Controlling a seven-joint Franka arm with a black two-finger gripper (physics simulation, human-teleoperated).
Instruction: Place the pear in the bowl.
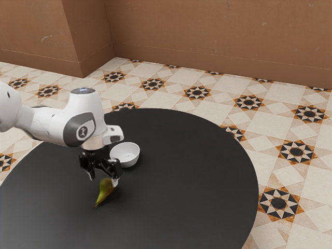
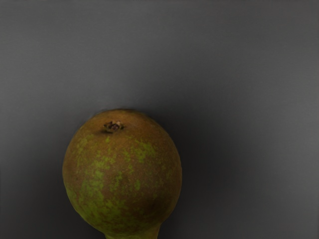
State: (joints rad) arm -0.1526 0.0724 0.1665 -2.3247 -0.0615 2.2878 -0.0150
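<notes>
Low over the table, my gripper (image 1: 104, 179) points downward in the exterior view with its two fingers spread apart. The green-brown pear (image 1: 105, 193) lies on the dark table just under and partly between the fingertips, its wide end close to the finger on the exterior view's right. In the wrist view the pear (image 2: 122, 174) is large, with its blossom end in sight and its neck running off the lower edge. A white bowl (image 1: 125, 154) stands upright behind the gripper, a short way from the pear, and its visible inside holds nothing.
The round black table (image 1: 187, 181) extends toward the exterior view's right, with its curved edge there. Patterned floor tiles (image 1: 296, 152) and a brown wall (image 1: 207, 31) lie beyond it.
</notes>
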